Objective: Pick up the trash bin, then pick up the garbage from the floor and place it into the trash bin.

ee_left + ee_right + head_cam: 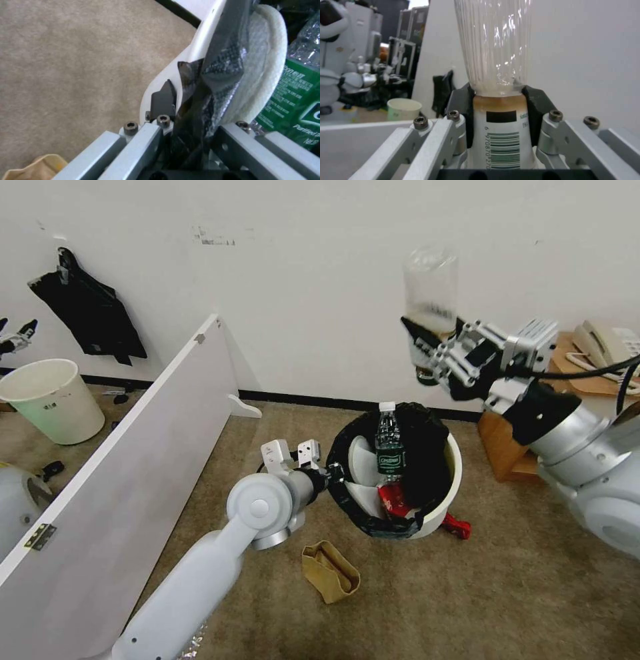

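Note:
The trash bin [453, 480], white with a black bag over its rim, is at the middle of the carpet. My left gripper [331, 472] is shut on its near-left rim [173, 72] and bag [216, 65]. Inside lie a green-labelled bottle [389, 450] [300, 95], a white slipper [363, 463] [266, 57] and a red-white packet [393, 501]. My right gripper [435, 355] [501, 112] is raised above and right of the bin, shut on a clear bottle [431, 290] [498, 50] with a white barcode label. A tan paper bag [330, 570] [33, 167] and a crushed red wrapper [457, 525] lie on the floor beside the bin.
A long white board [133, 467] leans across the left. Behind it stands a pale green-tinted bin [50, 400] [403, 108]. A black cloth [90, 313] hangs on the wall. A low wooden table [507, 447] with a telephone [603, 343] stands at the right.

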